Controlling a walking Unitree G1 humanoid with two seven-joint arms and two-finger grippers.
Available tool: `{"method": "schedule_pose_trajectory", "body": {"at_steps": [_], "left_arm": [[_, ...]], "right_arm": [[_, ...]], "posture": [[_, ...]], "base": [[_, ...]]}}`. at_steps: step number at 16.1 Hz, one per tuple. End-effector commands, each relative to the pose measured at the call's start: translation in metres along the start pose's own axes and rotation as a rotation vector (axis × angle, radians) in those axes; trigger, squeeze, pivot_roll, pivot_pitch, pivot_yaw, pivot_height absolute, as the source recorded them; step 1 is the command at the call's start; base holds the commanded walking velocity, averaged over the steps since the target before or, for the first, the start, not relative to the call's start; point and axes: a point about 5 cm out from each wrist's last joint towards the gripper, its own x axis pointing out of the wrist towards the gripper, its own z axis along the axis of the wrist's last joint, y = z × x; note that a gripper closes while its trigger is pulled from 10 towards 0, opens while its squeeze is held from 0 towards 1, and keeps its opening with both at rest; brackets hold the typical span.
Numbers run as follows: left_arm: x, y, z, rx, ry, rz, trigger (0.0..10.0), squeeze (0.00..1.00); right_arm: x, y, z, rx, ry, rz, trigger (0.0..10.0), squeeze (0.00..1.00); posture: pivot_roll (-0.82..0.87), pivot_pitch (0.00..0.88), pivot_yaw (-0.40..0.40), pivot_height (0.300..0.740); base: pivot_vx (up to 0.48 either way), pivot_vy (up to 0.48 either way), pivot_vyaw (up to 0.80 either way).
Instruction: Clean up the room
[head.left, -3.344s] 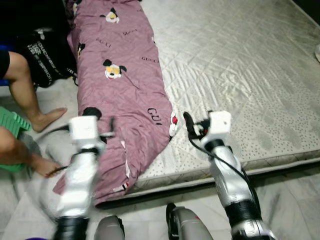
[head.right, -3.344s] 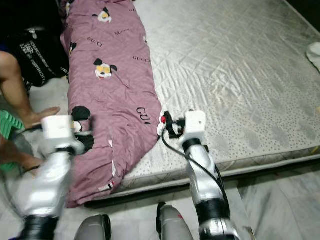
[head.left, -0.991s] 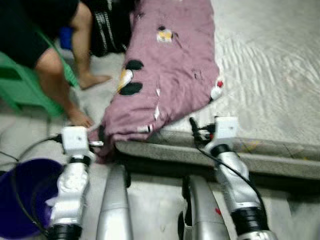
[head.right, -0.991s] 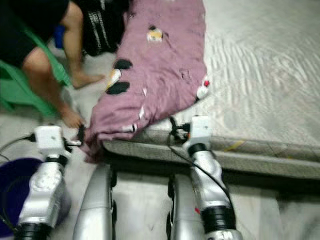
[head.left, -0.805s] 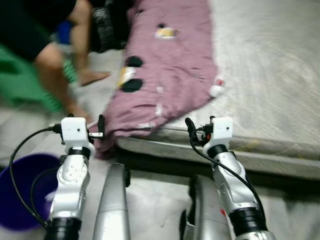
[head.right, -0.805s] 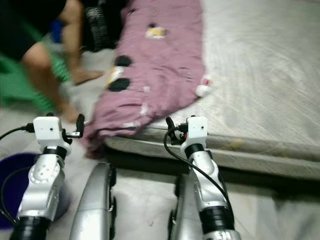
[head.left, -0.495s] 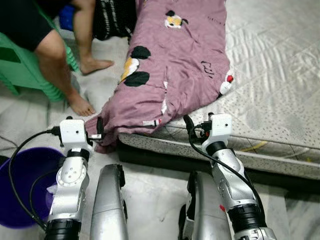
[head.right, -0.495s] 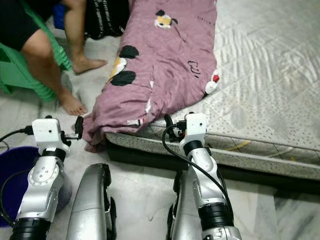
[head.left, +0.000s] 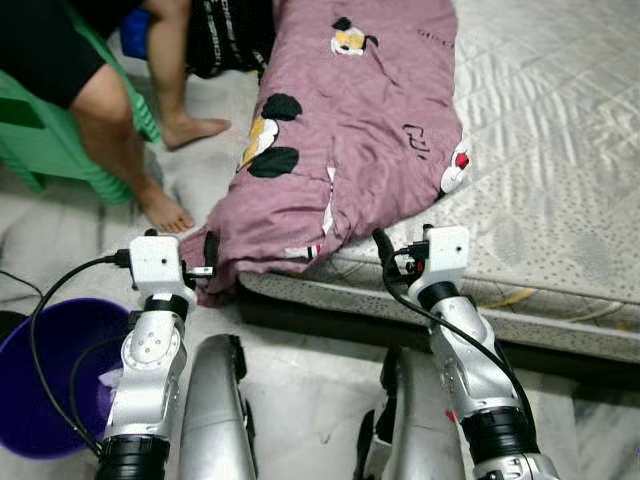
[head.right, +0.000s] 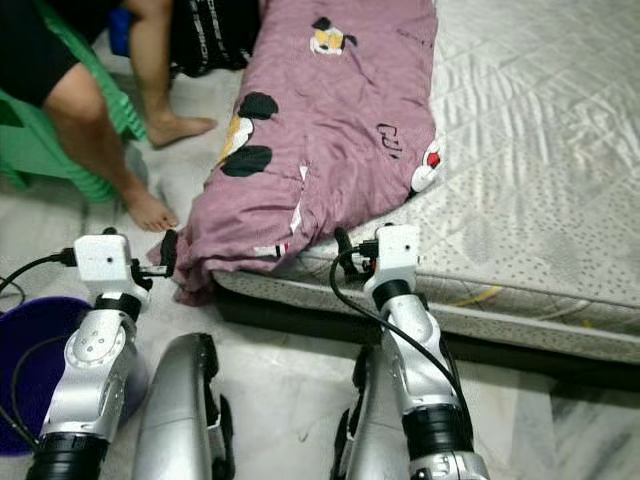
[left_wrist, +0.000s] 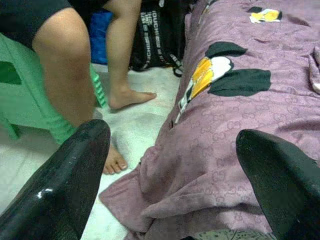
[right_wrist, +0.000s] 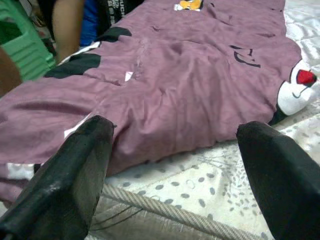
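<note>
Both grippers have closed in on the near end of the purple blanket (head.left: 350, 130) over the last half second, and the bedding itself has not moved. The left gripper (head.left: 208, 262) now sits just beside the bunched corner that spills off the mattress (head.left: 560, 150) toward the floor; its two fingers are spread wide and hold nothing, as the left wrist view shows with the drooping fold lying between them. The right gripper (head.left: 380, 250) hovers over the mattress edge just short of the blanket's hem, fingers likewise wide apart and empty. That placement suggests the robot is lining up to take the blanket's near end with both hands, probably to lift or fold it, though no cloth is pinched yet.

The blanket lies lengthwise along the left side of the mattress, its lower corner hanging over the edge. A person's bare legs (head.left: 120, 120) and a green stool (head.left: 40, 140) stand close to the left of it, a dark bag (head.left: 225, 35) behind. A purple bucket (head.left: 50, 370) sits on the floor beside the left arm, with a black cable looping over it. The person's feet are close to the left gripper's reach, and the cable could snag.
</note>
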Motion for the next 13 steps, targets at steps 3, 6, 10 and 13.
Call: {"method": "schedule_pose_trajectory", "body": {"at_steps": [3,6,10,13], "left_arm": [[-0.0019,0.0038,-0.0039,0.0,0.017,0.003,10.0,0.0],[-0.0014,0.0031,-0.0036,0.001,0.018,-0.003,10.0,0.0],[0.0,0.0029,-0.0037,-0.003,0.023,-0.003,10.0,0.0],[-0.0003,0.0042,-0.0029,-0.005,0.024,0.007,10.0,0.0]], "right_arm": [[-0.001,0.0023,-0.004,0.0,0.02,0.01,10.0,0.0],[-0.0006,0.0028,-0.0037,-0.001,0.02,0.015,10.0,0.0],[0.0003,0.0018,-0.0043,0.014,0.026,0.01,10.0,0.0],[0.0019,0.0042,-0.006,0.011,0.043,0.031,10.0,0.0]], "posture": [[0.0,0.21,-0.029,0.563],[0.0,0.214,-0.028,0.563],[0.0,0.221,-0.03,0.563],[0.0,0.228,-0.031,0.563]], "base": [[0.325,0.0,0.0],[0.249,0.0,0.75],[0.0,0.0,0.0],[0.0,0.0,0.0]]}}
